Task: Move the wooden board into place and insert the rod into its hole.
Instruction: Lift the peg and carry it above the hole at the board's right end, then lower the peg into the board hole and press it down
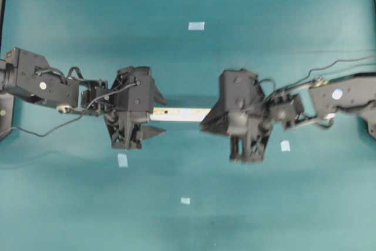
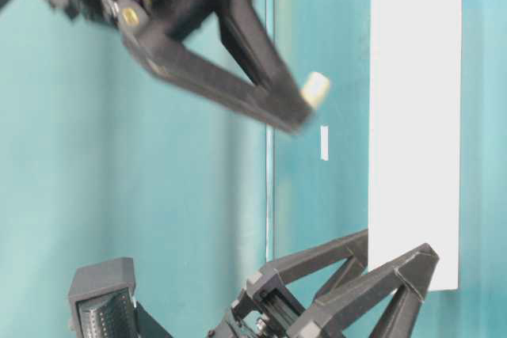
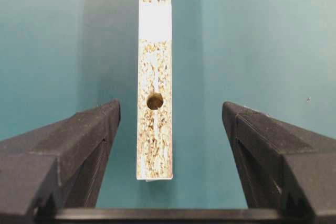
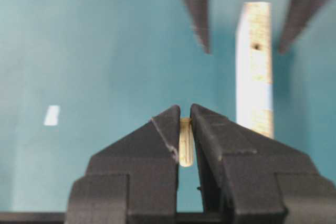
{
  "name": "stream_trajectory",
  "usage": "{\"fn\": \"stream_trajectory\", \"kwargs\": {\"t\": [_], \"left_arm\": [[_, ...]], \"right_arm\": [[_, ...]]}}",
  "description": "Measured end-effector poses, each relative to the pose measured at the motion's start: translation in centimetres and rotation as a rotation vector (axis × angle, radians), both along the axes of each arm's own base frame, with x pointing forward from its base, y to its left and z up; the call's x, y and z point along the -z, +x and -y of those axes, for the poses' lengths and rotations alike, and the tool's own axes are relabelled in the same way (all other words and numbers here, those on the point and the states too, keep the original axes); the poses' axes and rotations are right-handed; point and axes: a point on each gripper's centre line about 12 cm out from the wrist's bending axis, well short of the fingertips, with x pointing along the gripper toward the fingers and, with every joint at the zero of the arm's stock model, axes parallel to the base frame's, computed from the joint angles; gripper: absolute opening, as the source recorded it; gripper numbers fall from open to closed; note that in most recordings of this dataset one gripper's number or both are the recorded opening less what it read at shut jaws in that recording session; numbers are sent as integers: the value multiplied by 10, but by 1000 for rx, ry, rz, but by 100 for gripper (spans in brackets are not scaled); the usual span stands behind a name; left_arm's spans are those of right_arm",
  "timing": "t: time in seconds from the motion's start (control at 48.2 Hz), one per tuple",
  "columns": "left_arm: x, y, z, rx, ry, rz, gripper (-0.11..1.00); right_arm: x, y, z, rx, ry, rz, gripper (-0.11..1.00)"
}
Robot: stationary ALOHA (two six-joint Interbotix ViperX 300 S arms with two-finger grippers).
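The wooden board (image 1: 179, 114) lies flat on the teal table between the two arms. In the left wrist view the board (image 3: 155, 66) runs away from me, its hole (image 3: 155, 100) near the close end and a light patch (image 3: 155, 22) farther along. My left gripper (image 3: 170, 106) is open, its fingers (image 3: 94, 129) on either side of that end and clear of it. My right gripper (image 4: 185, 109) is shut on the rod (image 4: 186, 142), a short cream peg held upright between the tips. It hovers off the board's front side, rod (image 2: 315, 89) raised above the table.
Small pale-blue tape squares lie on the teal surface: one at the back (image 1: 196, 26), one front left (image 1: 122, 160), one front right (image 1: 285, 145), one near the front middle (image 1: 185, 200). Both arms' bodies flank the board.
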Motion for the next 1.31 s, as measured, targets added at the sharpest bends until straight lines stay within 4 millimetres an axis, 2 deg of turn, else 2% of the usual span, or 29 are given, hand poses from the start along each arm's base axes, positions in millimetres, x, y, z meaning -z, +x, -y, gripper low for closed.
{"fn": "stream_trajectory", "kwargs": {"t": [0.373,0.685,0.913,1.12,1.307], "left_arm": [[4,12,-5,-14,1,-3,77],[10,28,-15,-40,1,-5,77],[12,28,-16,-42,1,-8,77],[13,28,-17,-45,1,-12,77],[13,28,-18,-48,1,-11,77]], "right_arm": [[5,-25,31,11,63,189,9],[13,-45,33,-56,1,282,9],[26,-67,41,-60,-1,351,9],[44,-93,39,-70,18,394,9],[49,-105,42,-49,-15,437,9]]}}
